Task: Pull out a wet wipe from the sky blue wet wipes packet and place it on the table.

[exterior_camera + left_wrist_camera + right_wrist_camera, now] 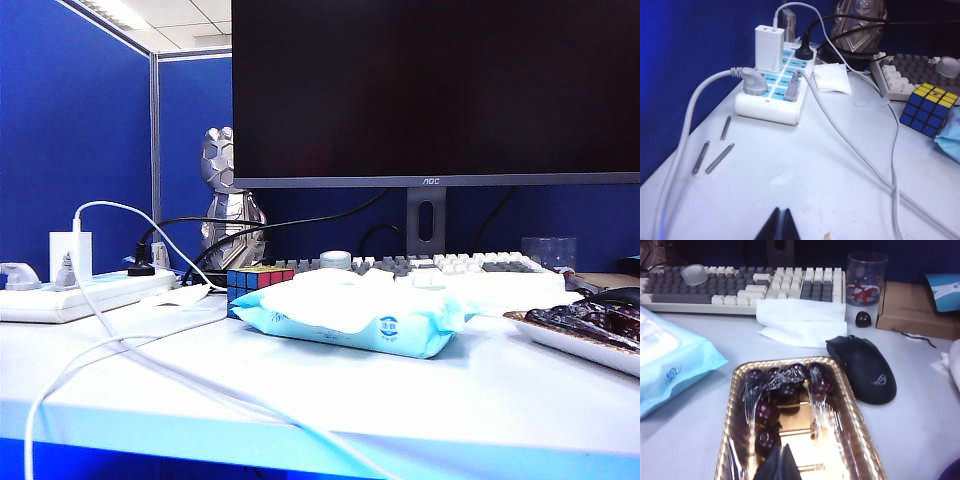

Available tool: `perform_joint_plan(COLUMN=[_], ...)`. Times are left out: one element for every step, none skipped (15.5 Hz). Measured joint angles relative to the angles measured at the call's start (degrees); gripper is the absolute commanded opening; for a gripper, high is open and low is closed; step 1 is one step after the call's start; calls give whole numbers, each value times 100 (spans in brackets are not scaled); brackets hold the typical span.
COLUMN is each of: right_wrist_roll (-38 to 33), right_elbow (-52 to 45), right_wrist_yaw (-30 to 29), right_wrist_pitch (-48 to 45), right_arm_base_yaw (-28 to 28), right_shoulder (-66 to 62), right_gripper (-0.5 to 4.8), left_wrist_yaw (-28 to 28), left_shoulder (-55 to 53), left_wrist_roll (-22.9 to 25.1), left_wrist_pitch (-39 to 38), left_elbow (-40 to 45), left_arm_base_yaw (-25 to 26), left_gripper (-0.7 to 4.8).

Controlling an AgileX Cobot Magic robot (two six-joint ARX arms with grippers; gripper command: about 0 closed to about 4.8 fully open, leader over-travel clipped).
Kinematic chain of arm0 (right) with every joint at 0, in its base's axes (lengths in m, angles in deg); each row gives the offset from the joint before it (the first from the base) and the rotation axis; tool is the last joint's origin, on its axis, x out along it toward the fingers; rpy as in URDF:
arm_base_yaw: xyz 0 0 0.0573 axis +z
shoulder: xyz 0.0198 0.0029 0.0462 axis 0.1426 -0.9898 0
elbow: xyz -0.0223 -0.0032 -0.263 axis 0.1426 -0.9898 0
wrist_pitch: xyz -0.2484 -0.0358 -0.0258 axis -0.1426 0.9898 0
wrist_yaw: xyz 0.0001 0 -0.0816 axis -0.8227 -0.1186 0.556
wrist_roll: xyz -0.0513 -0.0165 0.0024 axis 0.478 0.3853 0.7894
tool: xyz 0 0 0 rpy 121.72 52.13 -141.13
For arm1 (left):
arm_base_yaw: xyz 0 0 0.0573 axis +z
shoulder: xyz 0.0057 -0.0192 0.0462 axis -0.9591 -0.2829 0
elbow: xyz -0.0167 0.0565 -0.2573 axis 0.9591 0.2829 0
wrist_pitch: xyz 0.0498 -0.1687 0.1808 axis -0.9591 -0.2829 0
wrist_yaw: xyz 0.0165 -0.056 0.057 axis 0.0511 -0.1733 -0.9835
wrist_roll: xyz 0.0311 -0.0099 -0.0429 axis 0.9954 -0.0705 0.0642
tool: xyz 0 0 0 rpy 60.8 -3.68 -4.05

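We count one pillow-shaped sky blue wet wipes packet [350, 318] on the smooth white table [420, 400]; left gripper [780, 225] and right gripper [779, 463] both clenched, empty.

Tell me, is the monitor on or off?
Off, as far as can be seen: the monitor screen is fully dark in the exterior view, with no image.

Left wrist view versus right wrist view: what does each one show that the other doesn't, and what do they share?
Only the left wrist view shows the power strip, the puzzle cube, three metal rods and the shut left hand. Only the right wrist view shows the gold tray of dark round pieces, the black mouse, a white wet wipe, a clear cup and the shut right hand. Both show the keyboard, the wet wipes packet and the table.
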Motion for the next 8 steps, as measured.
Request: perform_joint_plan(right_wrist_roll=[0,0,0,0,0,0,0,0], right_elbow=[0,0,0,0,0,0,0,0], right_wrist_yaw=[0,2,2,2,2,2,0,2], right_wrist_pitch=[-46,-63,-66,-66,-68,-68,-68,-63], right_arm_base_yaw=[0,0,0,0,0,0,0,0], right_shoulder=[0,0,0,0,0,0,0,0], right_gripper=[-5,-5,-5,-5,-5,-5,-5,-5], left_wrist_yaw=[0,0,0,0,0,0,0,0], left_shoulder=[0,0,0,0,0,0,0,0], left_wrist_roll=[0,0,0,0,0,0,2,0], left_wrist_pitch=[-2,-2,-2,0,0,0,-2,0], left_elbow=[0,0,0,0,0,0,0,0], left_arm_base_yaw=[0,0,0,0,0,0,0,0], left_gripper=[-1,-1,-1,-1,-1,-1,-1,-1])
